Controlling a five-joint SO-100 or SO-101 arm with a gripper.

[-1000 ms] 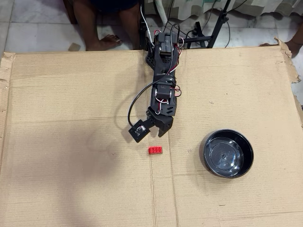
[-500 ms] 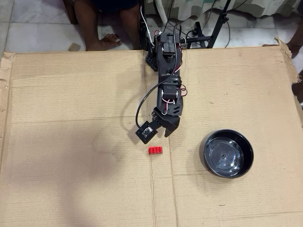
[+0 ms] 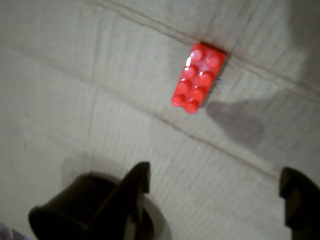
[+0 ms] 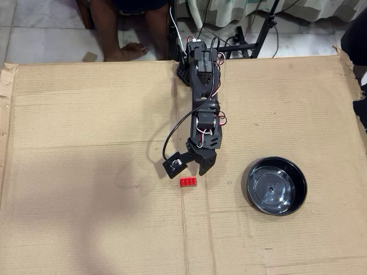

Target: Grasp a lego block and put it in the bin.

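Note:
The lego block (image 4: 188,181) is a small red studded brick lying flat on the cardboard, near the middle crease. In the wrist view the lego block (image 3: 199,77) lies slanted in the upper middle, ahead of the fingers. My gripper (image 4: 195,167) hovers just behind the brick in the overhead view, apart from it. The wrist view shows the gripper (image 3: 217,190) open, with a dark finger (image 3: 136,186) at the lower left, another at the lower right edge, and only bare cardboard between them. The bin (image 4: 277,185), a glossy black round bowl, stands empty to the right of the brick.
A large cardboard sheet (image 4: 86,217) covers the work area, with torn edges at the right. The arm's base (image 4: 198,57) is at the top middle, trailing cables. A person's legs and feet (image 4: 123,40) and tripod legs (image 4: 264,28) stand beyond the far edge.
The arm has stretched forward and swung slightly, bringing the gripper closer to the red brick. Brick and bowl have not moved.

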